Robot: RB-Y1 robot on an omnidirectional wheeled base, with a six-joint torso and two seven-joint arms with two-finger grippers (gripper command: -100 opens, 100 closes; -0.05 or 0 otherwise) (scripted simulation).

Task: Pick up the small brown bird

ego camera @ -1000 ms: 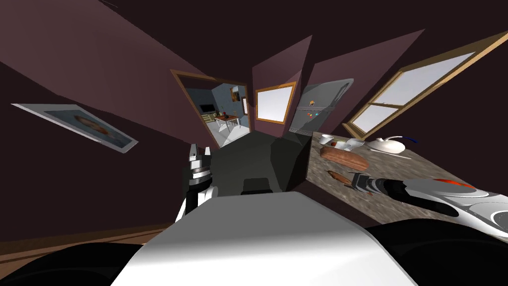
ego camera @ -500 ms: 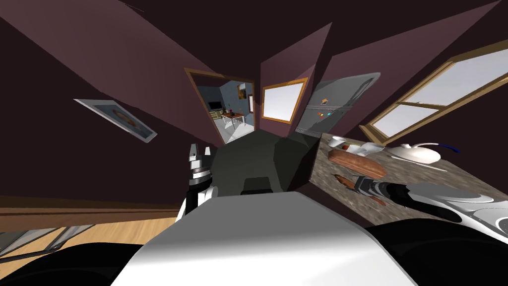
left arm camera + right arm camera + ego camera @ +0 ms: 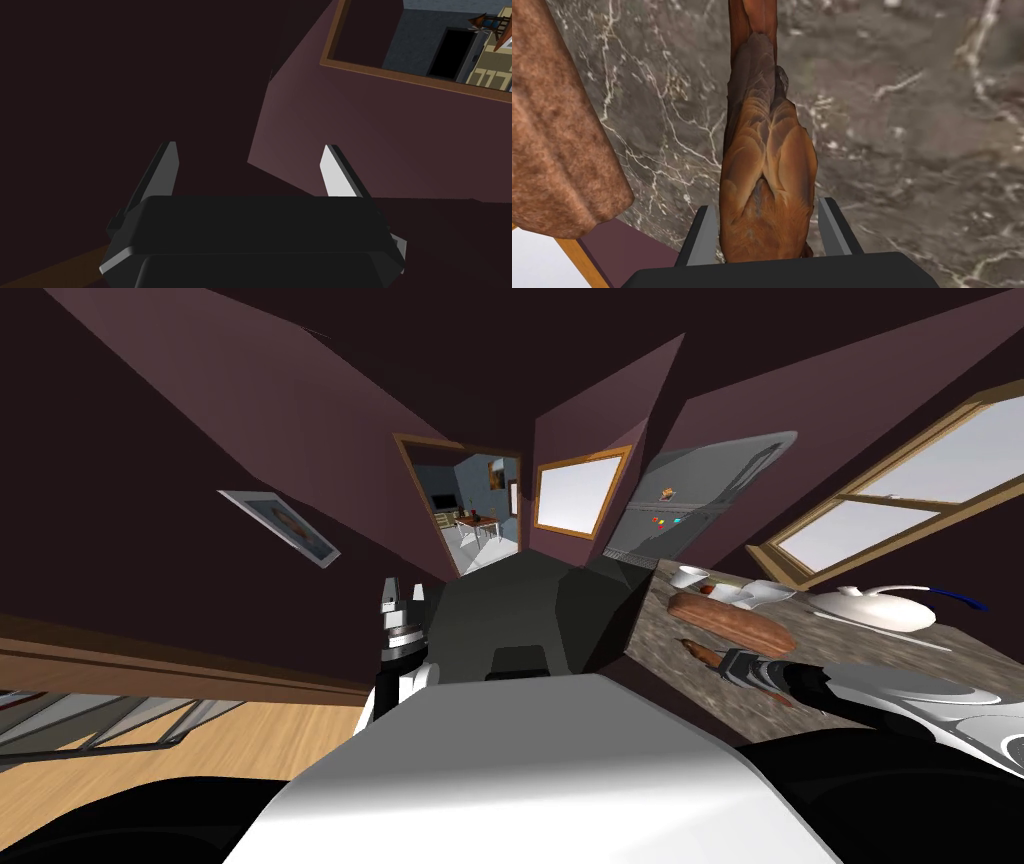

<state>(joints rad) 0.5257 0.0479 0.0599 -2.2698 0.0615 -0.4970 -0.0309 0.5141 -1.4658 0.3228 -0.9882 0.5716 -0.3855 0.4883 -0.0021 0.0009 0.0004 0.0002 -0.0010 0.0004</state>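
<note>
So our right gripper [image 3: 767, 207] is out over the dark marbled counter [image 3: 912, 125], near its front edge. Its two fingers are closed in on the small brown bird [image 3: 767, 170], one pressed against each flank at one end of the body. The rest of the bird sticks out past the fingertips, long and narrow, running along above the counter top. We honestly can't tell if it's resting on the counter or just off it.

From the head camera the bird [image 3: 697, 652] is a little brown sliver at the tip of the right gripper [image 3: 728, 663], close to the counter's [image 3: 850, 658] near edge. Also on the counter:
- a brown loaf [image 3: 730, 623] just beside the bird, further in from the edge
- a white cup [image 3: 688, 576] at the counter's far end
- a white teapot [image 3: 875, 608] toward the back of the counter

Our left gripper [image 3: 403, 593] is well apart from the counter, held up with its fingers [image 3: 337, 175] spread wide and nothing between them.
</note>
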